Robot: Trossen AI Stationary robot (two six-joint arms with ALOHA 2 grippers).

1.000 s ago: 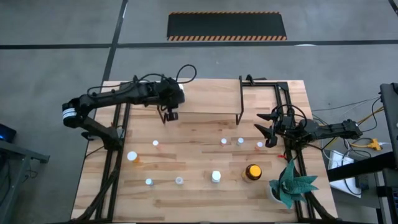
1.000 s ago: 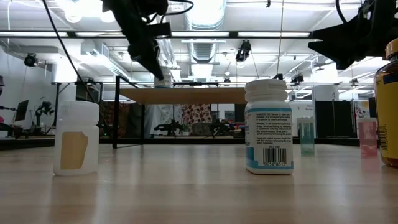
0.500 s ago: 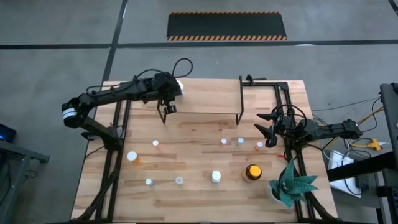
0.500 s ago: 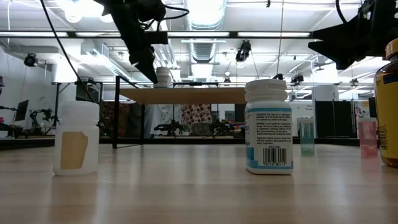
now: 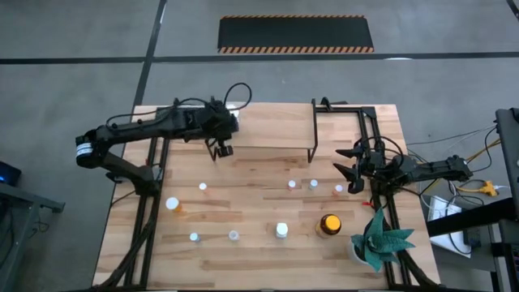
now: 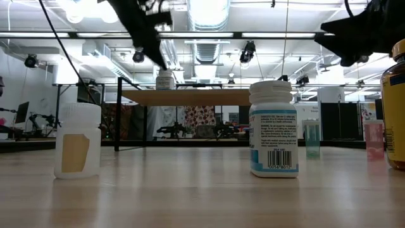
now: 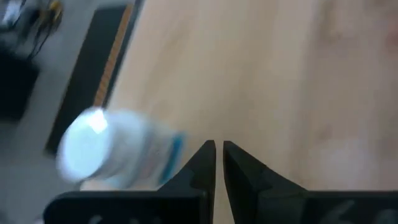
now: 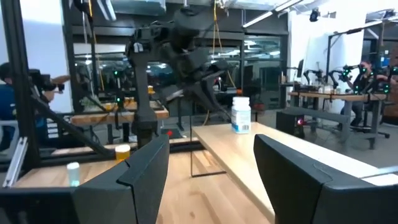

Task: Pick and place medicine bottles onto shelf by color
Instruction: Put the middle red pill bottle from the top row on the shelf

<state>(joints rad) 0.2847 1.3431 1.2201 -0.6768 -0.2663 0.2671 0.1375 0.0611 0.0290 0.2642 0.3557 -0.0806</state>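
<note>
High view showed us the left claw (image 5: 224, 149) hanging over the left end of the shelf (image 5: 272, 136), its fingers nearly touching and gripping nothing. Just beside it, on that same end of the board, stood a white bottle with a blue label (image 6: 164, 80); the left wrist view put this bottle (image 7: 115, 154) right next to the closed fingertips, apart from them. We judged that the bottle had been set there on purpose, at one end, so that the rest of the board stayed free for the other colours.

Nearer the camera, the remaining bottles waited on the counter (image 5: 259, 203): a frosted one with a tan label (image 6: 77, 140), a larger white bottle with a barcode (image 6: 273, 129), then a pale blue vial (image 6: 312, 138) and a pink one (image 6: 373, 137), and the amber bottle (image 5: 329, 225) near the green plant (image 5: 378, 240).

At the far right, the right claw (image 5: 352, 168) rested wide and unloaded off the shelf's right end, near the small vials, which we took as a ready position for its own pick.
</note>
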